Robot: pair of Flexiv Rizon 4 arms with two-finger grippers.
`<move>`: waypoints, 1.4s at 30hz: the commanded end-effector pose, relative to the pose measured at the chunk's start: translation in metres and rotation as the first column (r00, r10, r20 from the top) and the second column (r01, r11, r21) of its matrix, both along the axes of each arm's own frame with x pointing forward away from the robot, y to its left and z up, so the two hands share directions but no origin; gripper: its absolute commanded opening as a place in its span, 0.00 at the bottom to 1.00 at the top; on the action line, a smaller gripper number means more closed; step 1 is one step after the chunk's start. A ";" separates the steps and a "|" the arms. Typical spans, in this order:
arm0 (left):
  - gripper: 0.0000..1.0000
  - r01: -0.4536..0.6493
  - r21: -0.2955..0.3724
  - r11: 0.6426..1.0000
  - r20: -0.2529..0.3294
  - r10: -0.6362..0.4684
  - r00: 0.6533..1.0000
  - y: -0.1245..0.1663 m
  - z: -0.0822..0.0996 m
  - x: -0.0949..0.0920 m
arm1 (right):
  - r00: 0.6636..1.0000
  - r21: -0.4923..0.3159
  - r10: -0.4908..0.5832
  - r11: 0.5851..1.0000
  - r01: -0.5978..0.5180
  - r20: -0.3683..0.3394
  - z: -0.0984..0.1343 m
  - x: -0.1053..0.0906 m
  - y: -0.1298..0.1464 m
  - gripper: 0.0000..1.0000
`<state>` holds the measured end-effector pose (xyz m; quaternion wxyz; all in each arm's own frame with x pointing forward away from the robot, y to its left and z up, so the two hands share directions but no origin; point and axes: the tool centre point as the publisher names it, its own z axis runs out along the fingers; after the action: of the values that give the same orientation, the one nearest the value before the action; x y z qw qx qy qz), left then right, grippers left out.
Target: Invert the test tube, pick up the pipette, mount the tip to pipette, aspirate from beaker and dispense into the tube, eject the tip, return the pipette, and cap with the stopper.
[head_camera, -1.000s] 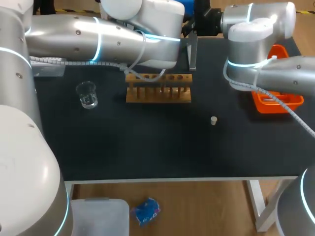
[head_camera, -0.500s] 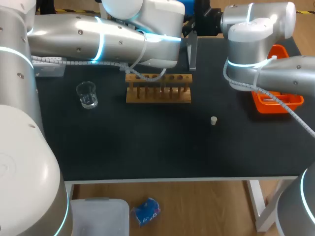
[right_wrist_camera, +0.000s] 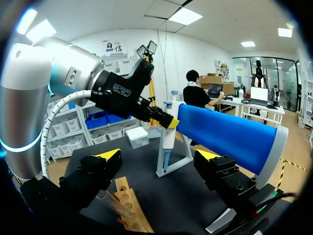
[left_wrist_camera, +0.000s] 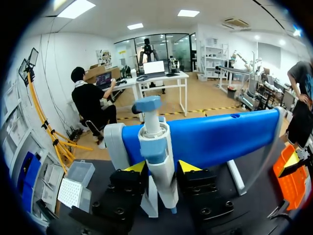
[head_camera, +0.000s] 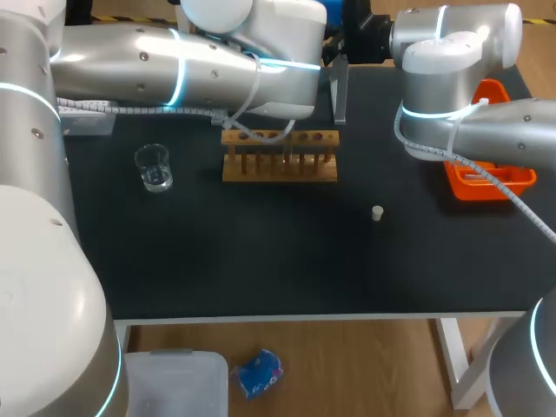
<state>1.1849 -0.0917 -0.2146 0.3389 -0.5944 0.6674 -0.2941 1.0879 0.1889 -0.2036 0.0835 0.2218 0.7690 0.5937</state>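
Pipette [left_wrist_camera: 157, 147] hangs upright on the blue stand [left_wrist_camera: 220, 139] at the desk's [head_camera: 261, 252] far side. Left gripper [left_wrist_camera: 162, 169] is opening around its body, letting go of it, so the hand likely withdraws next. Right gripper [right_wrist_camera: 159, 156] is wide, empty and well apart.

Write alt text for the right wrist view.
The left gripper is at a pipette hanging on a stand with a blue top, ahead of the open right gripper, which has nothing between its fingers. Under the right gripper are a wooden rack and a clear tube.
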 end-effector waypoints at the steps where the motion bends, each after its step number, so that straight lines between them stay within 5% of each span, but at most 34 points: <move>1: 0.66 -0.002 -0.003 1.000 -0.001 0.002 1.000 0.000 0.000 0.001 | 1.000 -0.002 -0.001 1.000 0.001 0.000 0.000 0.000 0.001 1.00; 2: 0.86 -0.003 -0.003 1.000 -0.001 0.003 1.000 0.000 0.000 0.001 | 1.000 -0.002 -0.001 1.000 0.001 0.000 0.000 0.000 0.001 1.00; 3: 0.92 -0.002 -0.004 1.000 -0.001 0.002 1.000 0.000 0.001 0.001 | 1.000 -0.002 -0.001 1.000 0.001 0.000 0.000 0.000 0.001 1.00; 10: 0.99 -0.007 -0.008 1.000 0.006 0.007 1.000 0.001 0.003 -0.001 | 1.000 -0.002 -0.001 1.000 0.001 0.000 0.000 0.000 0.001 1.00; 25: 1.00 -0.015 -0.022 1.000 0.007 0.015 1.000 0.004 0.007 -0.023 | 1.000 -0.002 -0.001 1.000 0.001 0.000 0.000 0.000 0.001 1.00; 42: 1.00 0.067 -0.063 0.996 0.047 -0.064 0.997 0.009 0.021 -0.072 | 1.000 -0.002 -0.001 1.000 0.001 0.000 0.000 0.000 0.001 1.00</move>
<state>1.1295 -0.0939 -0.1948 0.3391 -0.5903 0.6614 -0.3149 1.0880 0.1888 -0.2035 0.0835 0.2218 0.7690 0.5937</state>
